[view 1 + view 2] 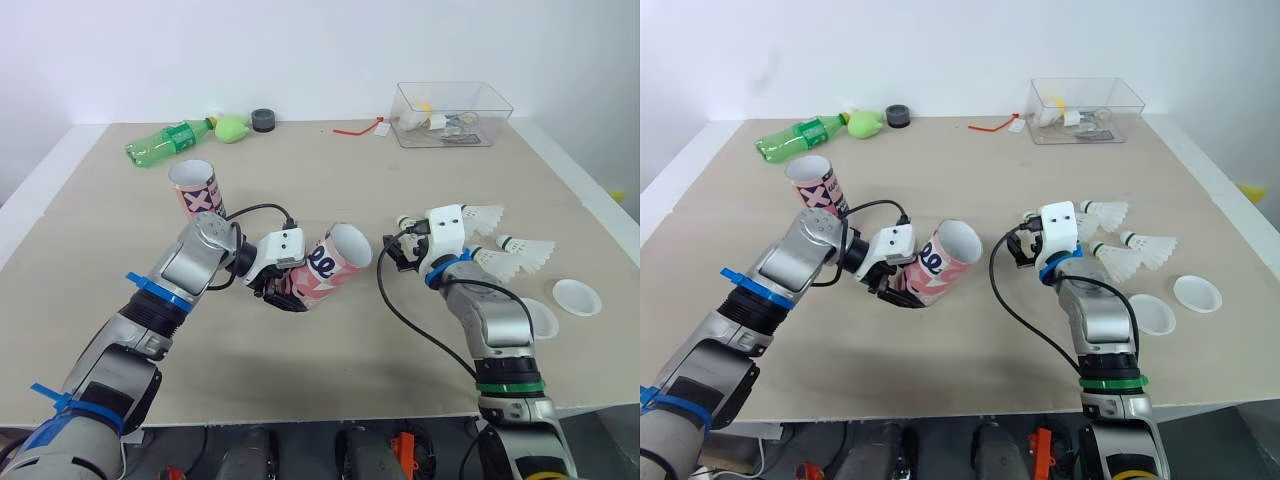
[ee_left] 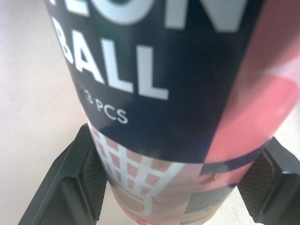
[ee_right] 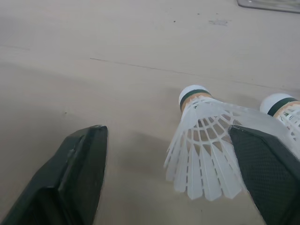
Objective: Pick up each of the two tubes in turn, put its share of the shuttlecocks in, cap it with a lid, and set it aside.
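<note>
1. At the back left of the surface (image 1: 330,370), a green bottle (image 1: 165,143) lies on its side. Just in front of it the second tube (image 1: 195,190) stands upright with its mouth open.
2. The left tool (image 1: 285,292) is clamped on the lower end of the pink and navy tube (image 1: 330,262), one finger on each side. This tube is tilted, with its open mouth facing up and toward the right arm.
3. The right tool (image 3: 166,133) is spread wide, low over the surface and right of the tube's mouth. One shuttlecock (image 3: 206,145) lies between its fingers, close to one of them and not pinched.
4. A cluster of shuttlecocks (image 1: 528,248) lies on the surface just beside that tool.
5. Two white lids (image 1: 577,296) (image 1: 540,318) lie flat near the right edge, close together.
6. A clear box (image 1: 452,113) sits at the back right.
</note>
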Tool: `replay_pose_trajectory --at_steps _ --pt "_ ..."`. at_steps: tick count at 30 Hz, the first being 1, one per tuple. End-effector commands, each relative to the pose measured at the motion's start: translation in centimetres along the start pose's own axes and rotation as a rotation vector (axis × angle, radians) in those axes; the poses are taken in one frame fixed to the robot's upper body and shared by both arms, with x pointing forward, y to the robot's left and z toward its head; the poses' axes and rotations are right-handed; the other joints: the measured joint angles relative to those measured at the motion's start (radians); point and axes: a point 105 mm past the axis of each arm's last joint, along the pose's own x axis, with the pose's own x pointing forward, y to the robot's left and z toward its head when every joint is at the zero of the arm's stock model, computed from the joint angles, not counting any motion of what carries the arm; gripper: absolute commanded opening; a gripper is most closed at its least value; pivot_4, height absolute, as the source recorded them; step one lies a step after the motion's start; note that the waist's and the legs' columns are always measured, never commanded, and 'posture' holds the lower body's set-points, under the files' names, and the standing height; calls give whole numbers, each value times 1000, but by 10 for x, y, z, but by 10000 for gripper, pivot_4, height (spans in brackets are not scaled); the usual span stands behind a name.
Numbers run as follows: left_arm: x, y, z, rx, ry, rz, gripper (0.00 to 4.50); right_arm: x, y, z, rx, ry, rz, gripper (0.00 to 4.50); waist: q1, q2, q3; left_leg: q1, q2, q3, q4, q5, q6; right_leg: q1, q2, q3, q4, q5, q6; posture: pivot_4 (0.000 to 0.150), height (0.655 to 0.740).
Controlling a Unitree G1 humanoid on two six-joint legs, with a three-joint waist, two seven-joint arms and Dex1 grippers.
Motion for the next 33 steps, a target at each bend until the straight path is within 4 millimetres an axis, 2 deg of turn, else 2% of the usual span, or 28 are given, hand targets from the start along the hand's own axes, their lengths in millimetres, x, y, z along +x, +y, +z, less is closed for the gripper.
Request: replay_pose_trajectory --at_steps 1,6,11,14,18,20,22,26,28,33 --pt "6 -5 2 21 0 -21 30996 5 1 19 -6 -71 -2 27199 0 0 0 0 0 0 0 0 0 0 0 0 0 0 0 1500 7400" --pt "7 -5 2 22 -2 -22 30996 9 1 23 4 -87 -2 655 0 0 0 0 0 0 0 0 0 0 0 0 0 0 0 1500 7400" --pt "6 -3 2 19 -2 -15 30996 7 2 27 -13 -101 27 197 0 0 0 0 0 0 0 0 0 0 0 0 0 0 0 1500 7400" --pt "5 0 2 19 -1 -7 30996 -3 5 42 -92 -159 116 197 1 0 0 0 0 0 0 0 0 0 0 0 0 0 0 1500 7400" --pt "4 2 1 14 0 -1 30996 -32 -1 81 -337 -287 274 197 2 0 0 -1 -2 -1 0 0 0 0 -1 1 0 0 1 1500 7400" --pt "3 5 1 -3 -12 6 30996 -58 -3 106 -478 -392 394 197 2 0 0 -1 -3 -1 0 0 1 0 -1 2 -1 0 2 1500 7400" --pt "2 8 0 -15 -19 15 30996 -81 2 121 -605 -475 520 197 2 0 1 -1 -3 -2 0 0 1 1 -1 1 -2 0 2 1500 7400" --pt "1 11 -1 -14 -19 16 30996 -113 14 125 -891 -528 729 197 2 -1 1 1 -2 -2 -1 0 1 4 1 1 -4 0 2 1500 7400" --pt "2 11 0 -13 -20 14 30996 -120 19 125 -981 -532 783 197 2 -1 1 2 -2 -2 -1 0 2 4 1 1 -4 0 2 1500 7400" --pt "3 11 0 -11 -21 8 30996 -131 49 124 -1074 -565 928 197 2 -1 1 1 -2 -1 0 2 4 4 0 2 -4 0 -1 1500 7400"
